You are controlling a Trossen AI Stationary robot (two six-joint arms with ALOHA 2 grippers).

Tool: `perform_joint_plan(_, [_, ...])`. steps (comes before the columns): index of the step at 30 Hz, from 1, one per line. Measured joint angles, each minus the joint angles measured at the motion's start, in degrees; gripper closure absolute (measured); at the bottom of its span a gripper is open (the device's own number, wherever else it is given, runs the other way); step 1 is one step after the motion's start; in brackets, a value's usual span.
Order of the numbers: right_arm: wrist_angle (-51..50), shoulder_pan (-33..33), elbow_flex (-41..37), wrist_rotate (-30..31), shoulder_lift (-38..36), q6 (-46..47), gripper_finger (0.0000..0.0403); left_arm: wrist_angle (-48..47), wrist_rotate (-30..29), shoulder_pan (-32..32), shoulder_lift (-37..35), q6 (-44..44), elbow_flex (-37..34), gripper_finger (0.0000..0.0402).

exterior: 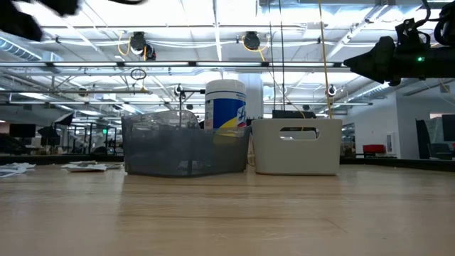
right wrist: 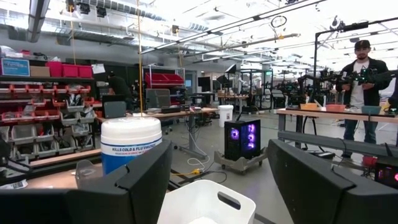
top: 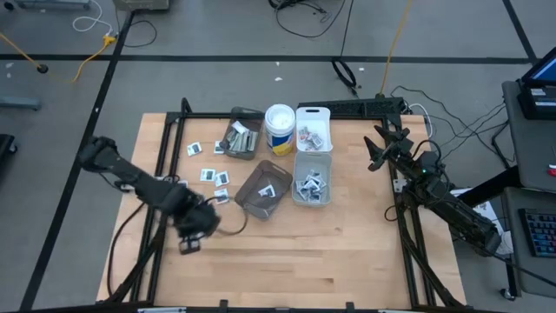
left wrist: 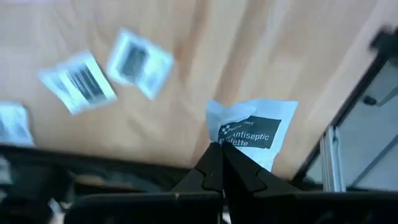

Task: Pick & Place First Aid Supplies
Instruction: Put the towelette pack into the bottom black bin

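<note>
White with dark print, an antiseptic towelette packet (left wrist: 254, 134) sits pinched at its lower edge between the tips of my left end effector (left wrist: 221, 163), seen through the left wrist camera; the fingers are clenched on it, and it hangs above the wooden table (left wrist: 205, 50). Two more loose packets (left wrist: 106, 71) lie on the wood beyond it.

From the high view, I see the left end effector (top: 196, 228) over the table's left front area, just beside the scattered packets (top: 211, 176) and near the smoky bin (top: 265, 191). My right end effector (top: 382, 148) waits at the table's right edge, fingers spread wide and holding nothing.

At table level, the smoky bin (exterior: 185, 148), a wipes canister (exterior: 225, 107) and a white bin (exterior: 296, 146) stand in a row.

Through the right wrist camera, the released fingers (right wrist: 311, 180) frame the canister (right wrist: 129, 146) and the white bin (right wrist: 205, 202); a person (right wrist: 360, 74) stands in the room behind.
</note>
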Motion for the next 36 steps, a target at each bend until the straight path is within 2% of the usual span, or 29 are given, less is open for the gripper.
perform_joint_plan(8, [0.0,0.0,0.0,0.0,0.0,0.0,0.0140,-4.3,-2.0,16.2,9.4,15.6,11.0,0.0402])
perform_joint_plan(19, [0.0,0.0,0.0,0.0,0.0,0.0,0.0140,-8.7,-4.0,30.1,23.2,26.9,29.5,0.0402])
perform_joint_plan(26, [0.0,0.0,0.0,0.0,0.0,0.0,0.0140,-12.1,-5.8,35.2,29.4,30.0,39.0,0.0402])
perform_joint_plan(31, [0.0,0.0,0.0,0.0,0.0,0.0,0.0140,-11.4,-9.3,35.1,32.5,29.6,39.1,0.0402])
perform_joint_plan(36, [0.0,0.0,0.0,0.0,0.0,0.0,0.0140,-5.6,-10.4,34.5,34.5,29.9,37.2,0.0402])
